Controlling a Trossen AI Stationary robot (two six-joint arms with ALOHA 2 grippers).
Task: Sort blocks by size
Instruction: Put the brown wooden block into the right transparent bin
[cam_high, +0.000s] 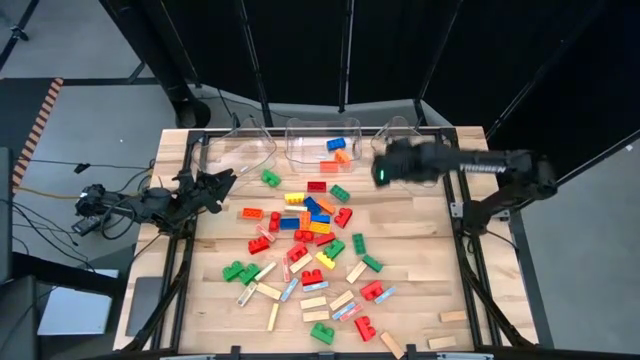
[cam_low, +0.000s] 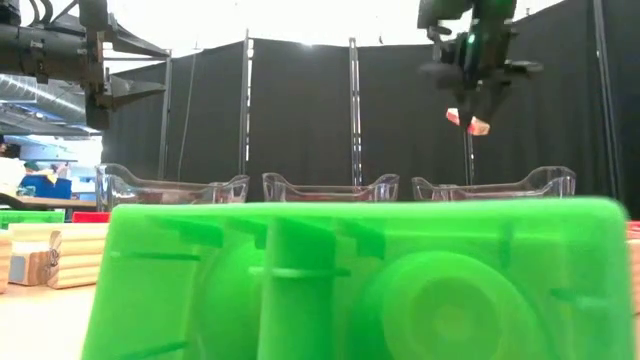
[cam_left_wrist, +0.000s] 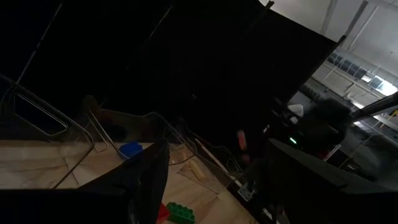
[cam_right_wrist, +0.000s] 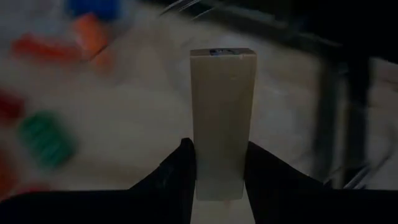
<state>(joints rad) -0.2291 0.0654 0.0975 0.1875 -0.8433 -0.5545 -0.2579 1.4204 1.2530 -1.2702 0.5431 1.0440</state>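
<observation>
A big green brick (cam_low: 360, 280) lies nearest on the surface (cam_high: 420, 300) among scattered blocks (cam_high: 310, 240), while farther back the right tool (cam_right_wrist: 219, 171), raised near the clear bins (cam_high: 325, 140), clenches one end of a stiff, light, smooth-looking wooden bar (cam_right_wrist: 222, 118), and the left tool (cam_high: 215, 185) waits released.

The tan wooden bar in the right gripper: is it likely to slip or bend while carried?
The tan wooden bar looks rigid, so bending is unlikely. The right gripper pinches only its near end, so the long free part might pivot if bumped. Its faces look smooth and flat: probably a stable grip, though it could slide under a loose pinch.
</observation>
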